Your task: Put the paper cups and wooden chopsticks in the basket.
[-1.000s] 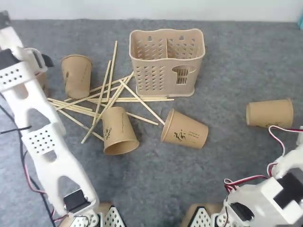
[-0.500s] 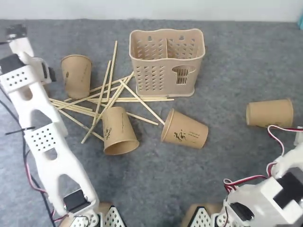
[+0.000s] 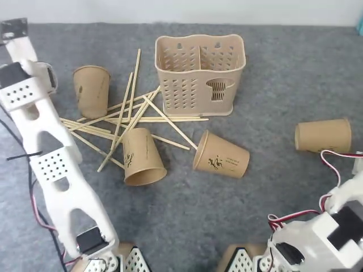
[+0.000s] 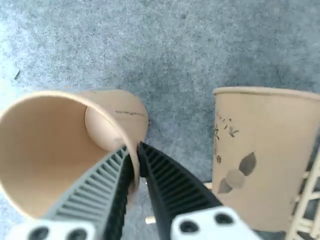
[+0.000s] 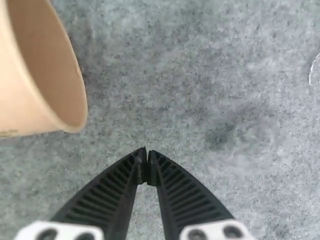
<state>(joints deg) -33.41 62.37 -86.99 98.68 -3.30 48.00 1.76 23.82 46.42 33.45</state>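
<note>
My left gripper (image 4: 134, 150) is shut on the rim of a paper cup (image 4: 55, 145), one finger inside and one outside. A second cup (image 4: 265, 155) lies on its side just beside it, also seen in the high view (image 3: 91, 89). Two more cups (image 3: 142, 157) (image 3: 221, 155) lie on their sides in front of the beige basket (image 3: 199, 73). A loose pile of wooden chopsticks (image 3: 130, 113) spreads left of the basket. Another cup (image 3: 323, 135) lies at the right. My right gripper (image 5: 146, 152) is shut on nothing, over bare carpet near that cup's mouth (image 5: 40, 70).
Grey carpet covers the table. The left arm (image 3: 34, 85) stands tall along the left edge, and the right arm's base (image 3: 317, 238) with its red and white wires sits at the front right. Open carpet lies between the basket and the right cup.
The left arm's wrist has shifted only a little, and the brown cup seen beside it earlier is now gripped by its rim. The right arm has kept still.
</note>
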